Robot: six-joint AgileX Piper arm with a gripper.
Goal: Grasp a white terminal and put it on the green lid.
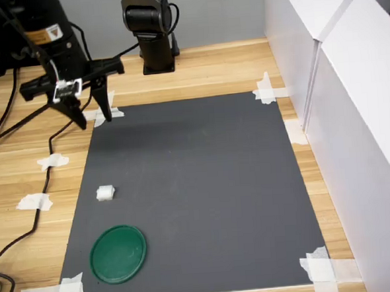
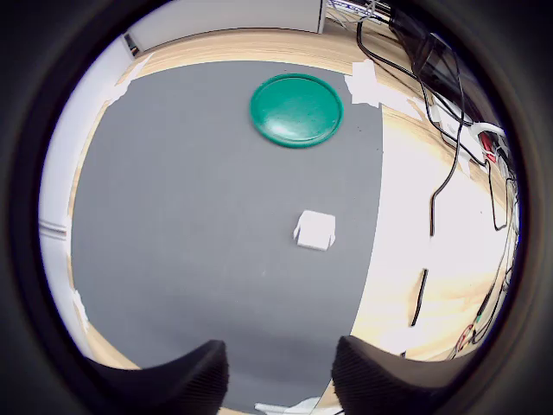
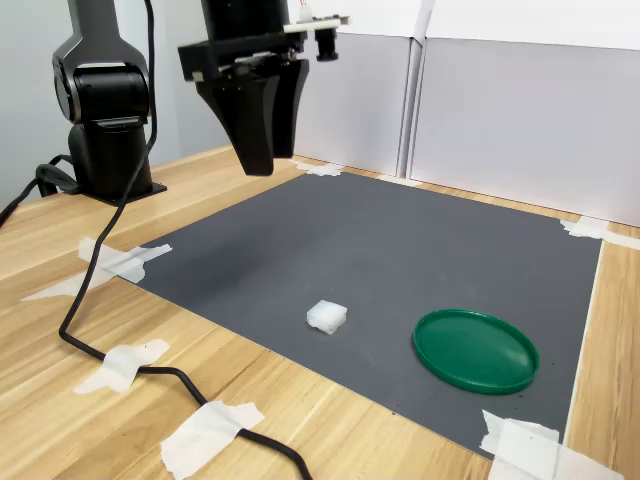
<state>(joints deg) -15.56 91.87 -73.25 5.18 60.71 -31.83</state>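
Observation:
The white terminal (image 1: 105, 192) (image 3: 326, 316) (image 2: 314, 230) is a tiny chunky piece lying on the dark grey mat (image 1: 197, 185) near the first exterior view's left edge. The green lid (image 1: 118, 253) (image 3: 475, 350) (image 2: 296, 110) lies flat on the mat, a short way from the terminal, toward the front corner. My gripper (image 1: 92, 118) (image 3: 262, 155) (image 2: 278, 380) hangs in the air over the mat's far left corner, well above and behind the terminal. It is open, with nothing between its fingers (image 2: 177, 380).
White tape scraps (image 1: 266, 89) hold the mat's corners. A black cable (image 1: 42, 195) runs along the wooden table at the first exterior view's left. The arm's base (image 1: 155, 36) stands behind the mat. White panels (image 1: 359, 123) wall the first exterior view's right side.

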